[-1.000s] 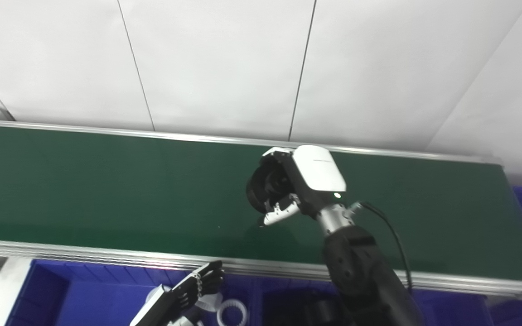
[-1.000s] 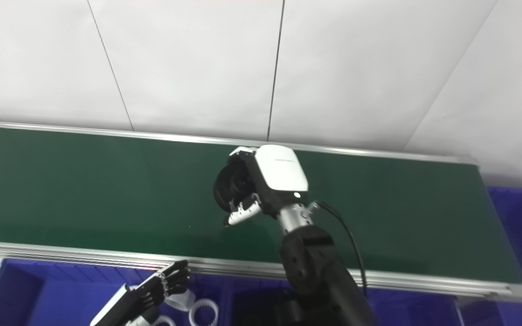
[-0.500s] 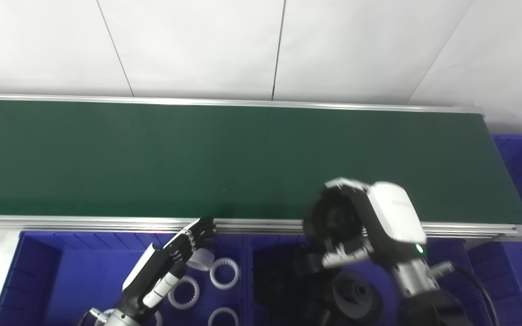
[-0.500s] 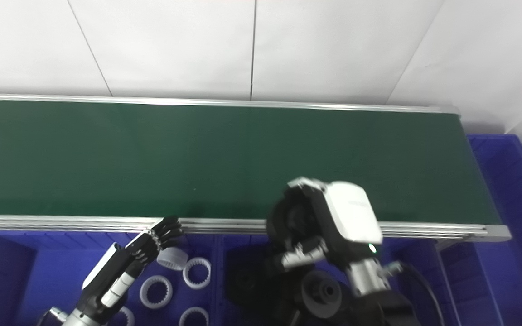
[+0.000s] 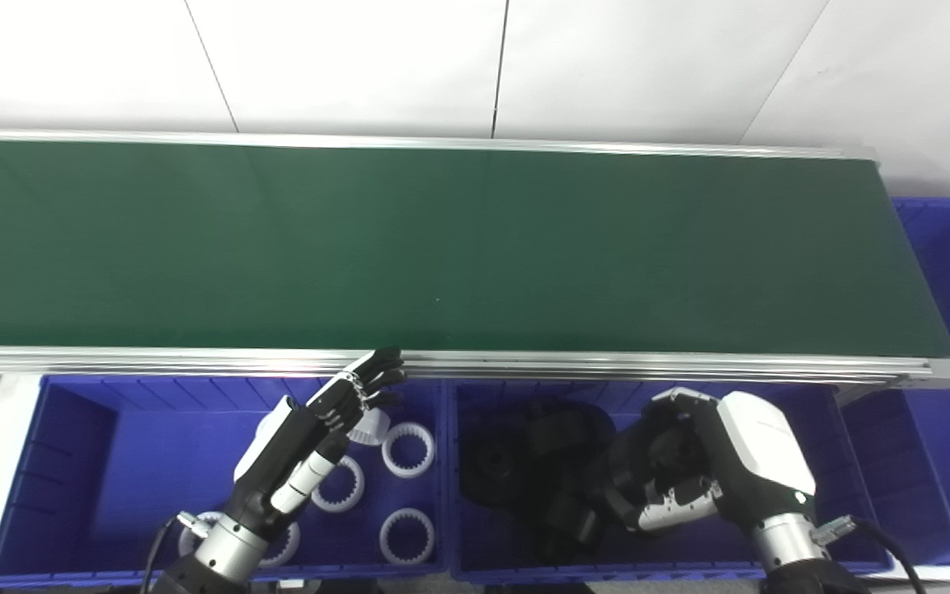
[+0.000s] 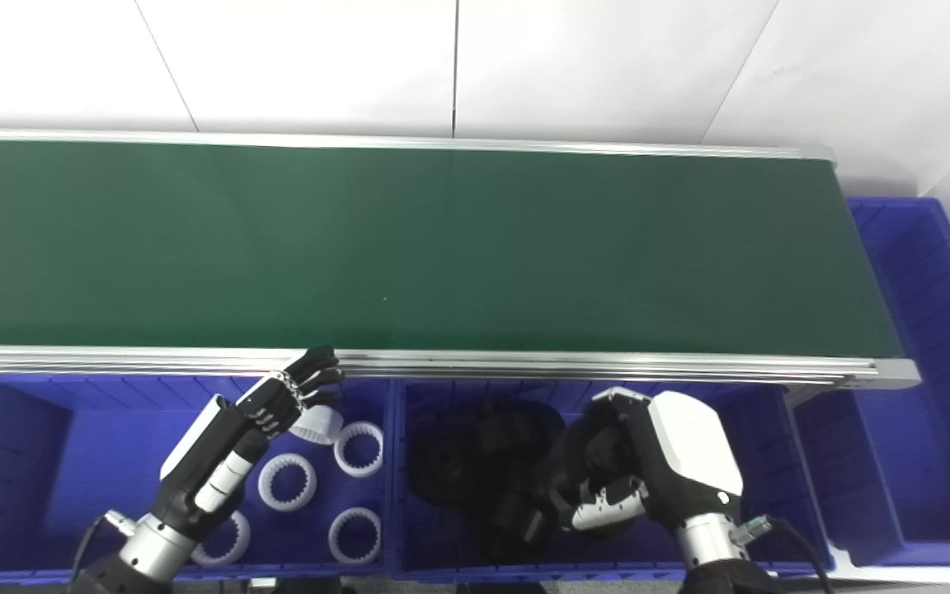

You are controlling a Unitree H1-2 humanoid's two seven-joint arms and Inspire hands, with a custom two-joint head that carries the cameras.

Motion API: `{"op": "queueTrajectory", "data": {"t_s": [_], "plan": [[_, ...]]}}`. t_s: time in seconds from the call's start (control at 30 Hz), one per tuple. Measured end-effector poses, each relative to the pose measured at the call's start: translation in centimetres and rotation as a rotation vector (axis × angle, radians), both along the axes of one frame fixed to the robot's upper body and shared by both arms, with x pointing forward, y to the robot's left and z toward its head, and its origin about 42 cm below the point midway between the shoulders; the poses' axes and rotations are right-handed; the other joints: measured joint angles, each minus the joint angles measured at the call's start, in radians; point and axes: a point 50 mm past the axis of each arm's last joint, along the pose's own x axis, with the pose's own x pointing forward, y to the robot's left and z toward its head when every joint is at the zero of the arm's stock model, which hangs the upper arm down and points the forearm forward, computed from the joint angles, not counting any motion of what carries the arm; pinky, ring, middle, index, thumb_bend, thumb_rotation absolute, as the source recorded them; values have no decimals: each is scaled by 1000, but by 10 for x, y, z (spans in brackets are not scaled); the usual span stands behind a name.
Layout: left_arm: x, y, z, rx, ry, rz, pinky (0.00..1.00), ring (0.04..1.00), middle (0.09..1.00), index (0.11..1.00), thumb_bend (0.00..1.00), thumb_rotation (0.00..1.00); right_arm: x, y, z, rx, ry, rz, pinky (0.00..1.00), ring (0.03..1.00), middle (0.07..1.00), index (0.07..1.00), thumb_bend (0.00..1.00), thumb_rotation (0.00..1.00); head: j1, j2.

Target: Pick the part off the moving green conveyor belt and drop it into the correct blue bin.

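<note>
Right hand (image 5: 689, 478) carried round black plastic part (image 5: 636, 474), fingers clamped, from green conveyor belt (image 5: 442, 247) down into blue bin (image 5: 854, 429); release pending.

Matt green conveyor belt (image 5: 475, 247) in bright metal rails (image 5: 524, 360); glossy blue plastic bins (image 5: 79, 462); smooth white plastic toothed rings (image 5: 408, 450).

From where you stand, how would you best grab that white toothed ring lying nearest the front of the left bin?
Take the white ring from straight above, pinching across its rim. It lies flat with its hole facing up and blue bin floor showing around it, so fingers likely fit inside and outside.
</note>
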Motion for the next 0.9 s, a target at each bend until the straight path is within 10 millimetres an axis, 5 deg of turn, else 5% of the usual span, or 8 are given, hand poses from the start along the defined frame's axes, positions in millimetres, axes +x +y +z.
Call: {"op": "queueTrajectory", "data": {"t_s": [0.1, 0.2, 0.47, 0.77, 0.9], "plan": [[0, 1, 5, 4, -14, -4, 820, 889, 924, 908, 505, 918, 0, 0, -13, 11, 33, -15, 767, 829, 818, 766, 704, 229, 3, -2], [0, 0, 4, 3, -10, 7, 820, 891, 925, 906, 524, 928, 3, 9, -13, 20, 20, -10, 888, 983, 945, 859, 747, 348, -5, 0], [-2, 1, 3, -1, 2, 10, 832, 894, 927, 907, 517, 895, 4, 27, -4, 99, -70, -48, 883, 1000, 1000, 920, 771, 446, -11, 2], [-2, 2, 4, -9, 4, 15, 842, 899, 926, 903, 527, 893, -12, 53, 6, 197, -188, 14, 980, 1000, 1000, 946, 751, 448, -11, -2], [-2, 3, 3, -5, 5, 9, 846, 900, 929, 909, 547, 900, -16, 71, 11, 280, -217, 58, 928, 1000, 1000, 965, 759, 448, -3, -6]]}}
